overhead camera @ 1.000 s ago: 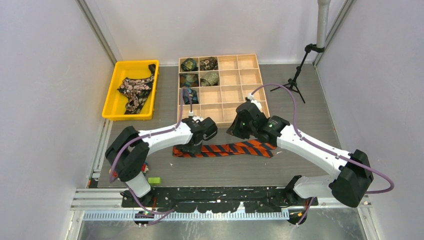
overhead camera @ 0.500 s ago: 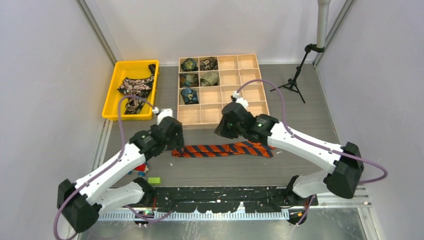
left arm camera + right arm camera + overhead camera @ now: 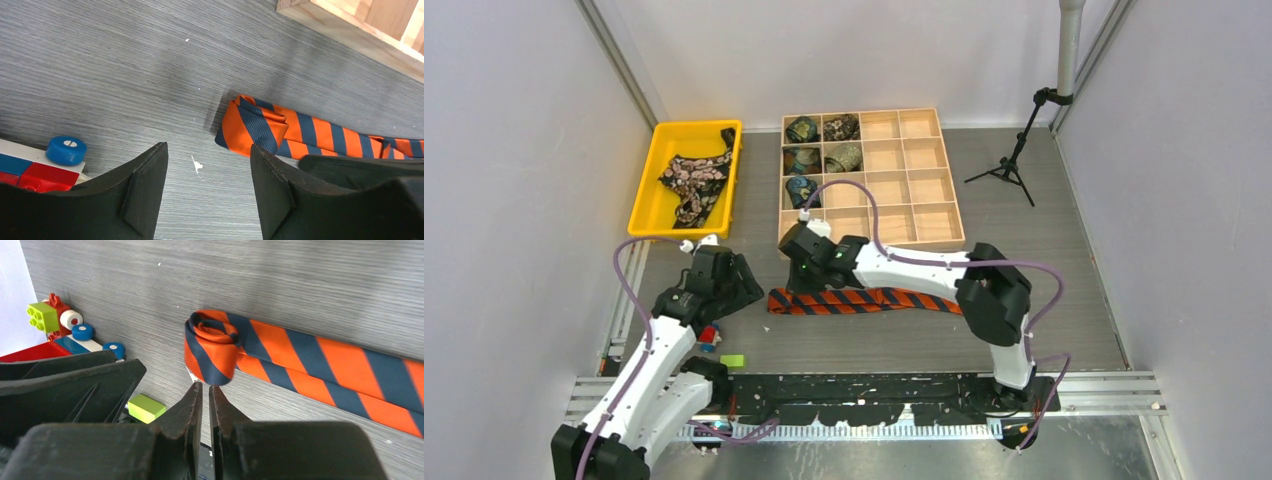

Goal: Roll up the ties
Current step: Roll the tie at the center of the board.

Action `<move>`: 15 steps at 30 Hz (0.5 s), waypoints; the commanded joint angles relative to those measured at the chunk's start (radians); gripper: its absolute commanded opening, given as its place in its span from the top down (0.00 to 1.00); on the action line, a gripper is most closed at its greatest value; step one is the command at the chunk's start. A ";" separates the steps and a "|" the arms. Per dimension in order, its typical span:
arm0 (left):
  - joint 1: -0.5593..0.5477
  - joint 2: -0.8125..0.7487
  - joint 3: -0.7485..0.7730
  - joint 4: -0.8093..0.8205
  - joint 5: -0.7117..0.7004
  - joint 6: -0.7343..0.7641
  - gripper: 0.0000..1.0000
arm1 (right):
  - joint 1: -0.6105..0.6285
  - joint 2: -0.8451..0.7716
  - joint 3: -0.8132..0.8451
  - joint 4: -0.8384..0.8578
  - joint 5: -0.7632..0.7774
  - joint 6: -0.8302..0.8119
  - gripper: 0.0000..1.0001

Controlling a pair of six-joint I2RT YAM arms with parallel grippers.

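Observation:
The orange-and-black striped tie [image 3: 864, 300] lies flat along the table's near middle, its left end curled into a small starting roll [image 3: 212, 347], which also shows in the left wrist view [image 3: 255, 127]. My right gripper [image 3: 799, 265] hovers at that rolled end, its jaws [image 3: 205, 386] shut and empty just short of the roll. My left gripper [image 3: 727, 285] is open and empty [image 3: 207, 150], a little left of the roll. A black tie with pink flowers [image 3: 692, 180] lies in the yellow bin [image 3: 646, 215]. Several small rolled ties [image 3: 824, 145] fill the wooden box's left compartments.
The wooden divided box [image 3: 924, 215] stands behind the tie. Coloured toy blocks [image 3: 709, 335] and a lime block [image 3: 732, 360] lie near the left arm; they also show in the right wrist view [image 3: 55, 320]. A black tripod [image 3: 1009, 165] stands at the back right.
My left gripper has let go of the tie's left end and drawn back to the left. My right arm has swung from the tie's right part across to its left rolled end.

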 commanded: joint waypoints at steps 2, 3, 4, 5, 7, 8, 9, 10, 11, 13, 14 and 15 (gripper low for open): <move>0.040 -0.039 -0.022 0.080 0.056 -0.013 0.38 | 0.010 0.066 0.115 0.064 -0.060 0.012 0.85; 0.042 -0.036 -0.026 0.084 0.056 -0.014 0.38 | 0.010 0.075 0.121 0.062 -0.063 0.013 0.85; 0.044 -0.035 -0.029 0.085 0.058 -0.015 0.39 | 0.010 0.082 0.123 0.063 -0.066 0.014 0.86; 0.044 -0.029 -0.034 0.089 0.059 -0.014 0.39 | 0.010 0.086 0.121 0.064 -0.070 0.014 0.86; 0.045 -0.021 -0.040 0.100 0.068 -0.016 0.39 | 0.010 0.094 0.118 0.068 -0.074 0.013 0.86; 0.045 -0.018 -0.044 0.106 0.073 -0.016 0.40 | 0.009 0.098 0.116 0.069 -0.073 0.010 0.86; 0.045 -0.015 -0.048 0.110 0.077 -0.016 0.40 | 0.009 0.103 0.113 0.068 -0.073 0.008 0.86; 0.045 -0.013 -0.050 0.111 0.077 -0.016 0.40 | 0.010 0.108 0.112 0.069 -0.076 0.009 0.86; 0.045 -0.013 -0.053 0.112 0.078 -0.016 0.41 | 0.009 0.113 0.109 0.072 -0.078 0.008 0.86; 0.046 -0.014 -0.055 0.109 0.074 -0.018 0.42 | 0.009 0.121 0.104 0.074 -0.078 0.005 0.86; 0.046 -0.017 -0.059 0.109 0.071 -0.020 0.43 | 0.007 0.124 0.102 0.077 -0.073 0.002 0.86; 0.046 -0.021 -0.063 0.113 0.075 -0.020 0.43 | 0.006 0.126 0.095 0.078 -0.072 0.001 0.86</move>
